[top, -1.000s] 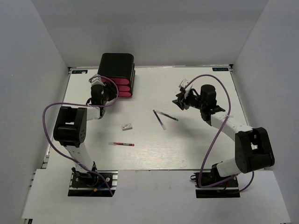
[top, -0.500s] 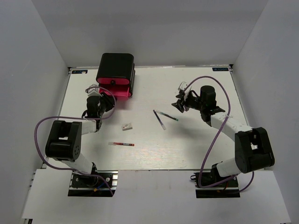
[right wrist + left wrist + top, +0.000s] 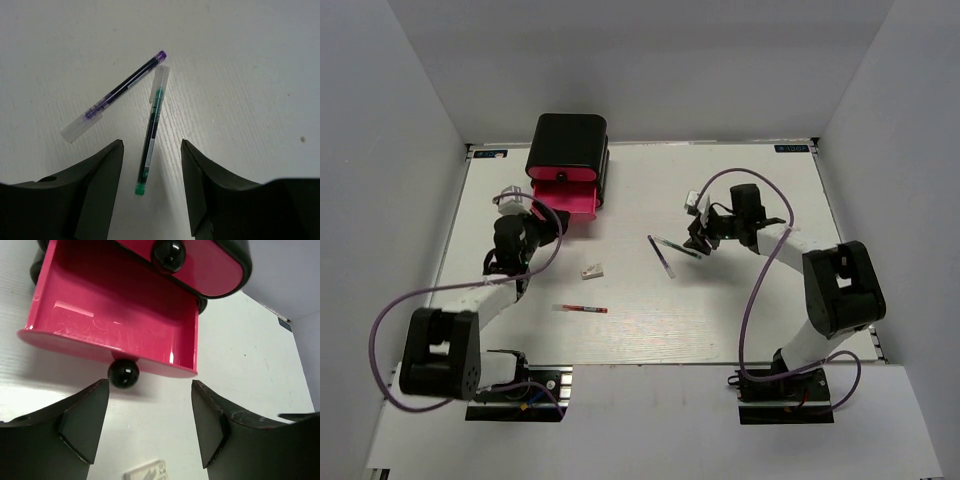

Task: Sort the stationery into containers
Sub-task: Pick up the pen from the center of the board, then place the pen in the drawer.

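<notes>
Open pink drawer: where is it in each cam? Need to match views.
Top external: open pink drawer upper left, pulled out of the black chest.
Left wrist: drawer fills the upper half, knob toward the camera.
Right wrist: not in it.
Shared landmark: white eraser, on the near side of the drawer in top and left wrist views.

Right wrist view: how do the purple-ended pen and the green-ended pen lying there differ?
Colour: the purple-ended pen has purple markings, the green-ended pen green ones. Pose: the purple-ended pen lies slanted off to one side; the green-ended pen runs into the gap of the open right gripper. Direction: the purple-ended pen's coloured end points away from the camera, the green-ended pen's toward it. Both are slim, clear-capped and flat on the table.
</notes>
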`<act>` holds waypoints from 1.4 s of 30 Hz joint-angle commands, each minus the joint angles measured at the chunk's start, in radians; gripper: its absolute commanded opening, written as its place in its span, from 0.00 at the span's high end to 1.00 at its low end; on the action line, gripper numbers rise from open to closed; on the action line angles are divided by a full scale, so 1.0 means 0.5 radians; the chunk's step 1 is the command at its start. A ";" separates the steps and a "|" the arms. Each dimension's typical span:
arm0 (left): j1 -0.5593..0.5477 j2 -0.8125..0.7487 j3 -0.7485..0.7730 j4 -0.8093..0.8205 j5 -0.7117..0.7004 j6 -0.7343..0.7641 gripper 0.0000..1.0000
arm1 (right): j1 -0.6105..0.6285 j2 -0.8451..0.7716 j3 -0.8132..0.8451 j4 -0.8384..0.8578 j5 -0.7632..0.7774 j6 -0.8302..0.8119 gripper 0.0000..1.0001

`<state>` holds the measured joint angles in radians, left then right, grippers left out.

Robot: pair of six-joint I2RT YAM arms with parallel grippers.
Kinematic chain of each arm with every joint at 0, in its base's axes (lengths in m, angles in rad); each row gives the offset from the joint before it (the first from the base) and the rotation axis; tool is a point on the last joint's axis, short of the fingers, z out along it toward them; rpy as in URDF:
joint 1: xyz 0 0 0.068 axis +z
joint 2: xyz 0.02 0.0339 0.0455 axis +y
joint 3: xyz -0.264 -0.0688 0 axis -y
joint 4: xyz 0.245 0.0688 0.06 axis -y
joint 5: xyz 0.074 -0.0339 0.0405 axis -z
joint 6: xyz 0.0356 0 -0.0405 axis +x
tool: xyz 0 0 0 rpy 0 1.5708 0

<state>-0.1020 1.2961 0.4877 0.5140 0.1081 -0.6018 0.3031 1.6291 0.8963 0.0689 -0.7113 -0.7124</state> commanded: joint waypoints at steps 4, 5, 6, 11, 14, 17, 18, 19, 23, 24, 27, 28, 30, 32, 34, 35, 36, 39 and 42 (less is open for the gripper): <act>-0.008 -0.526 -0.046 -0.509 -0.127 0.062 0.23 | 0.041 0.227 0.284 -0.496 0.023 -0.272 0.46; -0.008 -0.579 -0.046 -0.582 -0.127 0.062 0.23 | 0.062 0.276 0.321 -0.512 0.057 -0.284 0.46; -0.008 -0.625 -0.046 -0.659 -0.155 0.029 0.23 | 0.069 0.291 0.330 -0.512 0.091 -0.284 0.46; -0.029 -0.800 -0.003 -1.236 -0.173 -0.311 0.23 | 0.127 0.368 0.389 -0.549 0.217 -0.269 0.46; -0.029 -0.843 -0.003 -1.488 -0.173 -0.578 0.23 | 0.167 0.399 0.392 -0.561 0.293 -0.287 0.47; -0.029 -0.825 -0.003 -1.672 -0.131 -0.735 0.23 | 0.192 0.451 0.422 -0.592 0.358 -0.281 0.54; -0.029 -0.825 -0.003 -1.709 -0.112 -0.842 0.22 | 0.201 0.481 0.438 -0.601 0.358 -0.281 0.57; -0.047 -0.792 0.024 -1.749 -0.088 -0.888 0.21 | 0.195 0.491 0.450 -0.634 0.355 -0.296 0.66; -0.047 -0.638 0.132 -1.976 -0.002 -0.984 0.19 | 0.195 0.500 0.481 -0.696 0.337 -0.354 0.84; -0.047 -0.583 0.153 -2.064 0.017 -1.008 0.18 | 0.198 0.512 0.490 -0.705 0.330 -0.361 0.88; -0.047 -0.521 0.218 -2.212 0.035 -1.079 0.18 | 0.185 0.509 0.521 -0.769 0.315 -0.394 1.00; -0.047 -0.503 0.236 -2.243 0.053 -1.115 0.18 | 0.194 0.500 0.560 -0.785 0.294 -0.416 1.00; -0.047 -0.475 0.236 -2.328 0.072 -1.134 0.17 | 0.201 0.476 0.591 -0.816 0.251 -0.431 1.00; -0.066 -0.432 0.236 -2.378 0.094 -1.205 0.17 | 0.234 0.405 0.680 -0.776 0.171 -0.404 1.00; -0.066 -0.405 0.218 -2.430 0.118 -1.266 0.17 | 0.256 0.356 0.778 -0.758 0.107 -0.382 1.00; -0.066 -0.405 0.218 -2.430 0.136 -1.266 0.17 | 0.292 0.359 0.891 -0.724 0.091 -0.373 1.00; -0.066 -0.380 0.197 -2.430 0.158 -1.293 0.17 | 0.329 0.353 0.937 -0.693 0.027 -0.334 1.00; -0.084 -0.337 0.178 -2.412 0.207 -1.334 0.18 | 0.446 0.380 1.119 -0.586 -0.038 -0.306 1.00; -0.106 -0.337 0.178 -2.412 0.207 -1.334 0.18 | 0.578 0.439 1.257 -0.381 -0.053 -0.254 1.00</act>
<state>-0.1390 1.1366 0.5766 -0.6800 0.1844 -1.2427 0.5289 1.8713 1.4494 -0.2398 -0.6693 -0.8719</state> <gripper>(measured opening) 0.818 0.153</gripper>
